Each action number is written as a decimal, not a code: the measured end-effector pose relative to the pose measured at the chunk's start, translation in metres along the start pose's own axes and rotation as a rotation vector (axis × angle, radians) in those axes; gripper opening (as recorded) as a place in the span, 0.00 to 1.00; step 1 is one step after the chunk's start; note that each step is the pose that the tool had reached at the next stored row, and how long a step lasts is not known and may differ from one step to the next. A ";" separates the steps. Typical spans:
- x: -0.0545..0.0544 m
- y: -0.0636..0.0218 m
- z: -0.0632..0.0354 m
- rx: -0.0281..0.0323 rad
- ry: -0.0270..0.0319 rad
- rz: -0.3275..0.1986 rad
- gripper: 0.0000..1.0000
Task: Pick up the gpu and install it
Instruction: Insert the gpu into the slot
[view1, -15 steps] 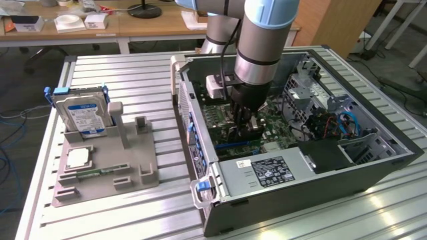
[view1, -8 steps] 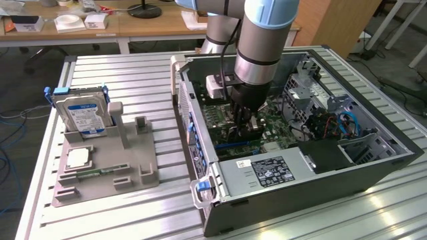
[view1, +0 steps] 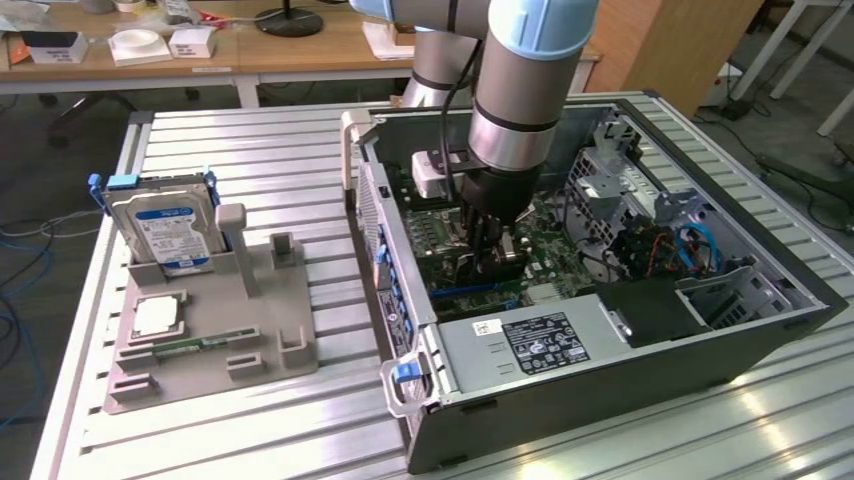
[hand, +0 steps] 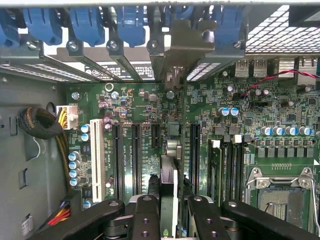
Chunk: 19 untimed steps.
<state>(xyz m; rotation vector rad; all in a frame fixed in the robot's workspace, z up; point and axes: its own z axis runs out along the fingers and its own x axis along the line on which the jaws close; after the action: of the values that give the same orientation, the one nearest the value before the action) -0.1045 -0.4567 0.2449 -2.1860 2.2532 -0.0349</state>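
I see the gpu (hand: 169, 170) edge-on in the wrist view: a thin card standing upright over the motherboard (hand: 280, 125), its silver bracket (hand: 192, 45) at the far end against the case's rear slot openings. It sits in line with the long black slots, between two of them; whether it is seated I can't tell. The gripper (hand: 169, 212) is clenched on the card's near end, black fingers (hand: 145, 215) on either side. In the exterior view the gripper (view1: 487, 250) reaches down inside the open case (view1: 747, 340). On the exterior view's left, a grey holder (view1: 200, 340) on the table (view1: 267, 140) carries a hard drive (view1: 163, 230).
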 end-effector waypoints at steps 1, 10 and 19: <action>0.000 0.0001 0.0000 0.0001 0.0000 0.000 0.27; -0.002 0.0002 -0.0001 0.0000 0.0001 -0.008 0.27; -0.002 0.0001 0.0003 0.0001 0.0001 -0.011 0.27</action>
<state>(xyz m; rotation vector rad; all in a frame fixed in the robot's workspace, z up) -0.1045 -0.4542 0.2446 -2.1980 2.2417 -0.0351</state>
